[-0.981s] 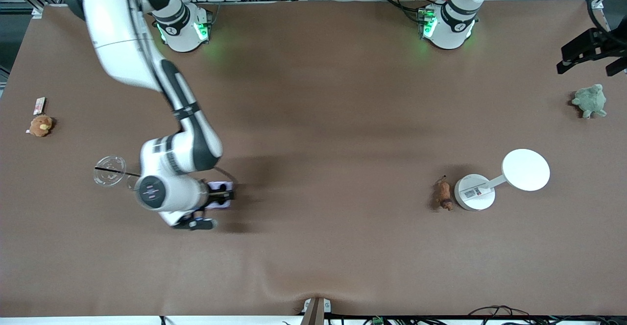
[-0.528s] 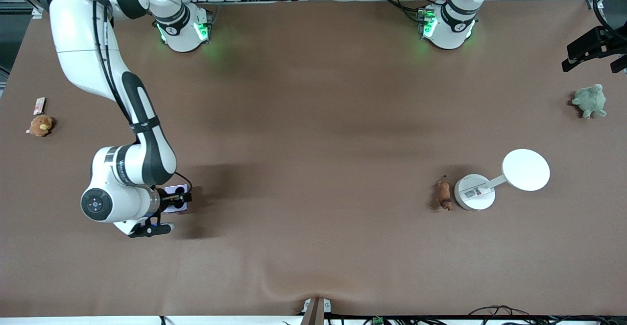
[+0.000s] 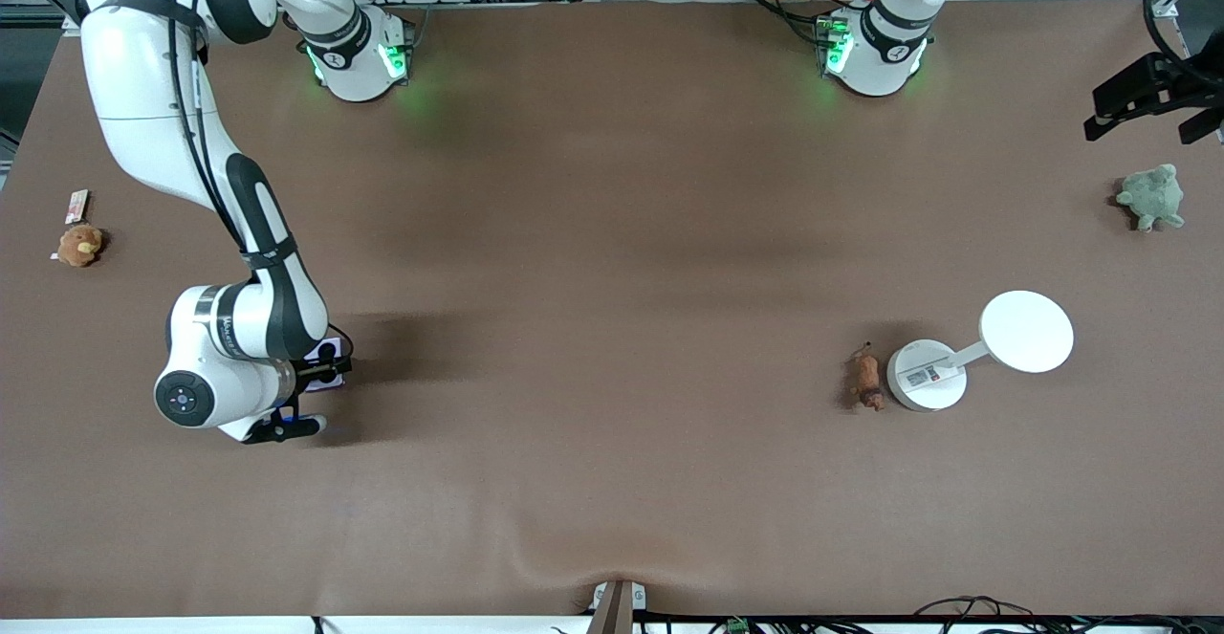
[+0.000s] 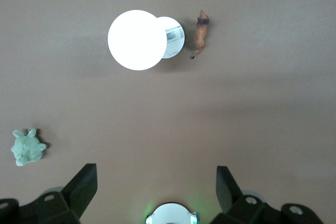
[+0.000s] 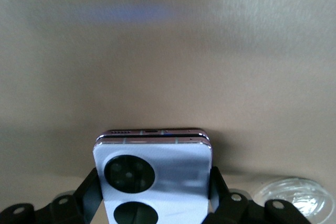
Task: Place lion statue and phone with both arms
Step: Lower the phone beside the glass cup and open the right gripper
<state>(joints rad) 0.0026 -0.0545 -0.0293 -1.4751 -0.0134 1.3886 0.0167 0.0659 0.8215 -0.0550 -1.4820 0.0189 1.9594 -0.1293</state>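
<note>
the right gripper (image 3: 320,371) stood clamped on the small lilac-purple folded phone (image 5: 153,182), its two black camera circles showing, and had carried it further toward the right arm's end of the table than half a second before, where a clear plastic lid (image 5: 289,192) lay beside it. the left gripper (image 4: 156,184) waited with its black fingers (image 4: 80,186) spread wide and empty, high over that arm's end. the tiny reddish-brown lion statue (image 3: 867,378) had not moved, lying just beside the white round-headed stand (image 3: 926,375). broad bare brown tabletop (image 3: 612,328) lay between the two
</note>
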